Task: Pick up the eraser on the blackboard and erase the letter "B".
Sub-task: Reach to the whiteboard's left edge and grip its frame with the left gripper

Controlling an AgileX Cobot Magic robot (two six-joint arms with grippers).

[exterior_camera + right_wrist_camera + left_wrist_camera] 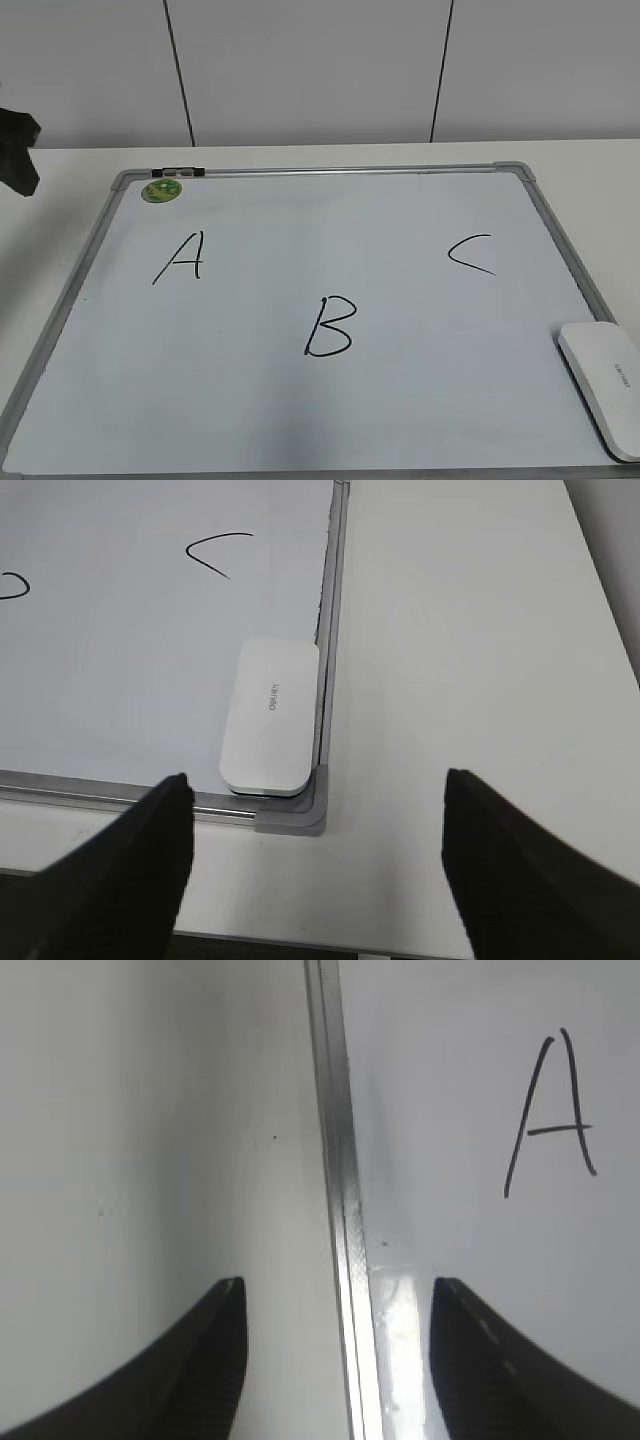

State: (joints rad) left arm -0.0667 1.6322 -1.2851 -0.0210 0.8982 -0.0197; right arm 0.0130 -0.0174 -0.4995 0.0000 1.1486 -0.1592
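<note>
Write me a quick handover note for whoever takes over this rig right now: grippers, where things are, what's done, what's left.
Left gripper: open, empty, over the blackboard's left frame near the "A".
Right gripper: open, empty, above the board's near right corner.
Eraser: lying flat in that corner of the blackboard, against the right frame, untouched.
Letter "B": fully intact, low centre of the board.
Done: nothing yet.
Left: grasp the eraser, wipe off the "B" only.

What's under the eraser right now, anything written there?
The eraser lies flat on the blackboard, in its corner against the frame. Around it the surface is blank. Whatever is directly beneath is covered, so marks there cannot be ruled out.
</note>
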